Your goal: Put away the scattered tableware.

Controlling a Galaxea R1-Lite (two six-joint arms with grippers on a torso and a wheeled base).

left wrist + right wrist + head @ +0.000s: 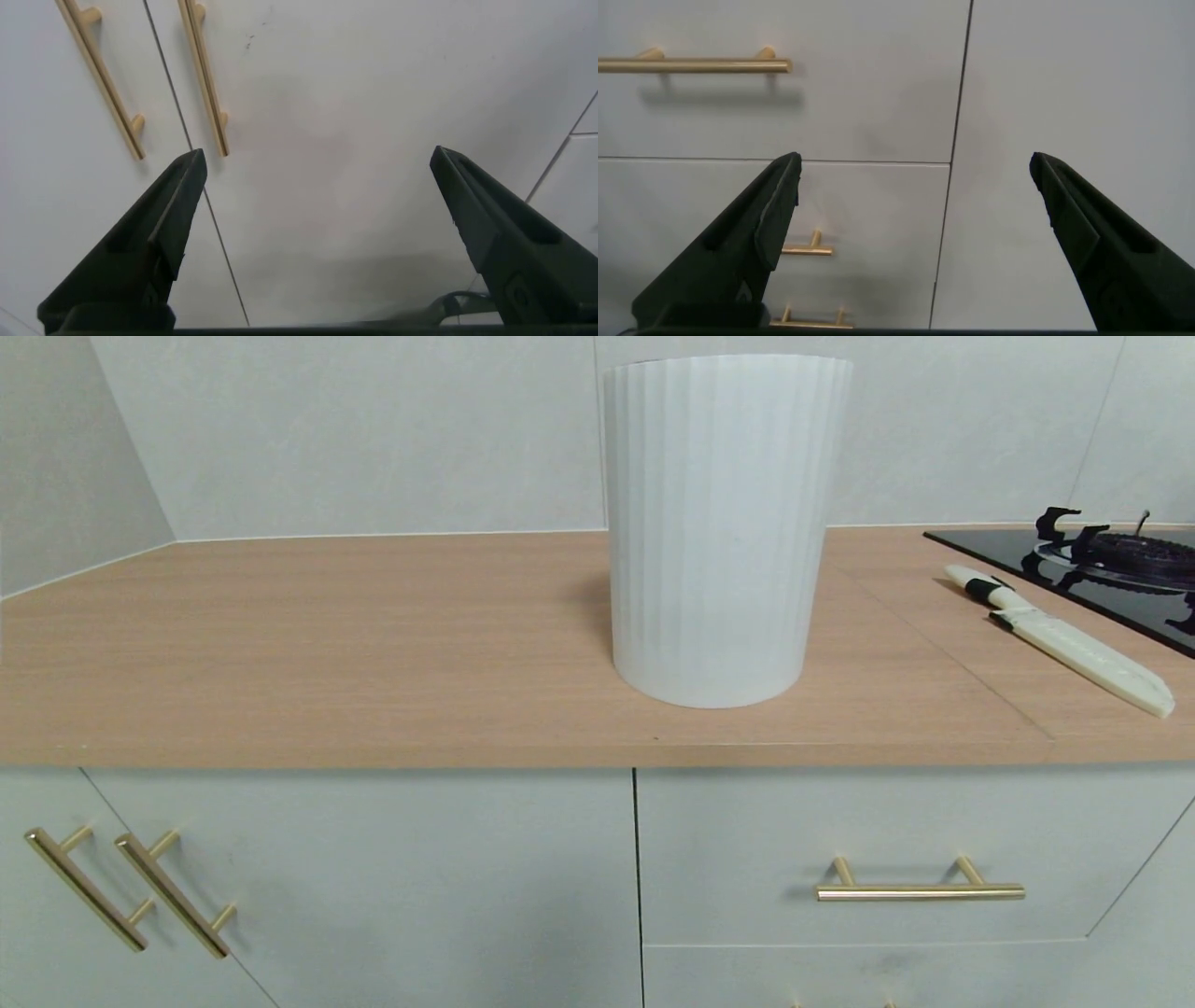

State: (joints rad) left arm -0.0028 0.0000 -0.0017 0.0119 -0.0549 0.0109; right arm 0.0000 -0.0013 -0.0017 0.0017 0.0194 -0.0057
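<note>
Wooden counter (327, 653) over pale cabinets (373, 877), seen from the head. A tall white ribbed holder (719, 523) stands upright near the counter's middle, close to the front edge; its rim lies at the top of the view, so whether anything is inside cannot be told. A black hob (1102, 569) occupies the far right corner. The knife (1064, 639), the one loose piece of tableware, lies flat on the counter just beside the hob's near edge and well apart from the holder, on the holder's right. Its long axis runs diagonally: the handle points back and toward the holder, the blade tip forward and to the right. The left gripper (316, 159) hangs below counter level facing cabinet doors (327, 112) with upright handles, fingers spread wide and holding nothing. The right gripper (915, 161) faces the drawers (831, 112), equally spread and unladen. The knife lies up and to the right of the left gripper and roughly above the right one; the right arm is probably nearer, and the handle end looks like the likelier place to grasp.
</note>
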